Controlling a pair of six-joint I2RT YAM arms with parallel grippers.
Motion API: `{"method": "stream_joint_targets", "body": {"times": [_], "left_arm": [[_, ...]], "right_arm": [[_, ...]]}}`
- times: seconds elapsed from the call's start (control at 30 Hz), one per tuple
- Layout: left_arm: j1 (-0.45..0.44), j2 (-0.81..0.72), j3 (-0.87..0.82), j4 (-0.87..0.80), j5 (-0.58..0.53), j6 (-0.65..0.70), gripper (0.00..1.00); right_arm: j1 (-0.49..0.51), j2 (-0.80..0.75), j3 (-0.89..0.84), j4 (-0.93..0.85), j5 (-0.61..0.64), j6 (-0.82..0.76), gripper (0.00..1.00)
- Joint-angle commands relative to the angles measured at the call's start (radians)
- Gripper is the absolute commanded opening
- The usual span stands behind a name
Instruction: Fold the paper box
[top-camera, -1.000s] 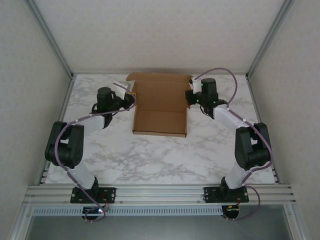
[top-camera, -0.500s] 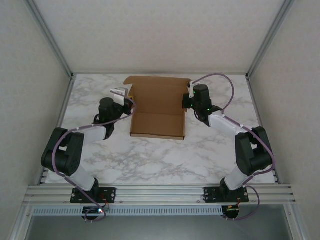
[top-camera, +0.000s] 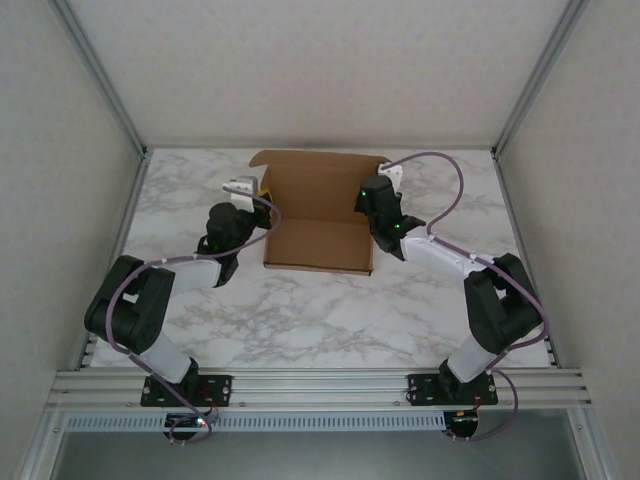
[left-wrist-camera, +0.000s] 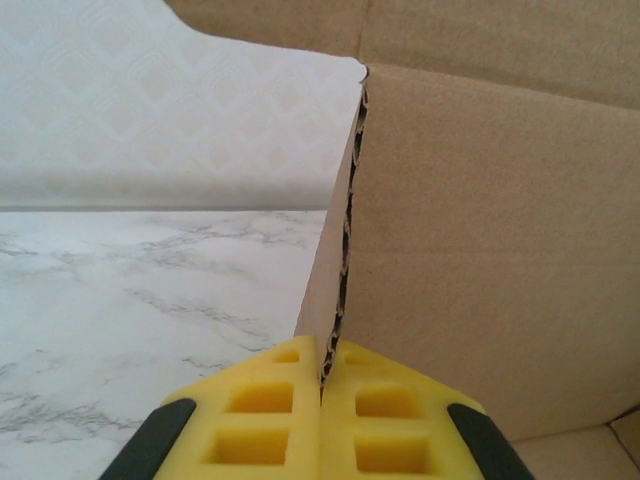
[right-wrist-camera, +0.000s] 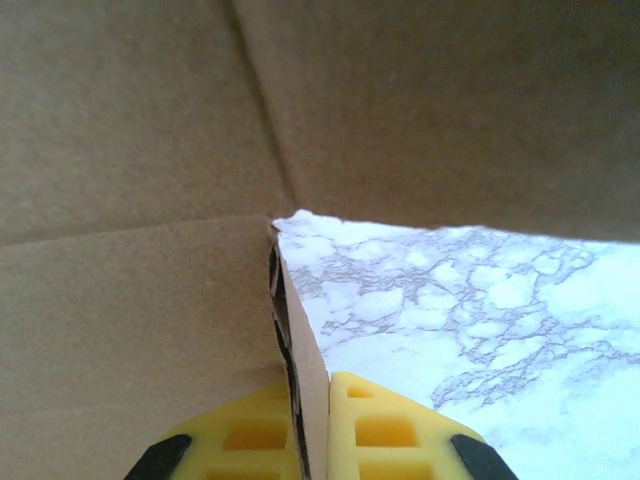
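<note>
The paper box (top-camera: 318, 215) is a brown cardboard tray lying open at the back middle of the marble table, with its lid flap standing at the far side. My left gripper (top-camera: 258, 196) is at the box's left wall and my right gripper (top-camera: 373, 194) at its right wall. In the left wrist view the yellow pads (left-wrist-camera: 260, 410) of the left gripper (left-wrist-camera: 325, 352) are shut on the edge of the upright wall of the box (left-wrist-camera: 480, 250). In the right wrist view the right gripper (right-wrist-camera: 312, 385) pinches the right wall of the box (right-wrist-camera: 130, 330) in the same way.
The marble table (top-camera: 300, 310) stretches open in front of the box. Aluminium frame posts (top-camera: 105, 85) and white walls close in the left, right and back sides. Purple cables (top-camera: 440, 165) loop over both arms.
Both grippers moved inward and toward the front along the box's sides. The left jaws finished closing on the left wall, and the box shifted slightly.
</note>
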Motion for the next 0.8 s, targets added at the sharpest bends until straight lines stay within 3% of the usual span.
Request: {"method": "stream_joint_targets", "body": {"times": [0.0,0.47,0.63,0.77], "left_arm": [[-0.015,0.015,-0.023,0.096,-0.019,-0.037,0.0],[-0.055,0.06,-0.152,0.254,-0.067,0.033,0.0],[-0.103,0.069,-0.177,0.274,-0.141,0.047,0.0],[-0.151,0.08,-0.187,0.301,-0.263,0.045,0.0]], "right_arm": [[0.01,0.023,0.014,0.09,0.091,0.089,0.01],[0.014,0.033,-0.198,0.454,-0.061,-0.075,0.0],[0.014,0.047,-0.222,0.49,-0.119,-0.123,0.0],[0.015,0.044,-0.242,0.51,-0.113,-0.125,0.0]]}}
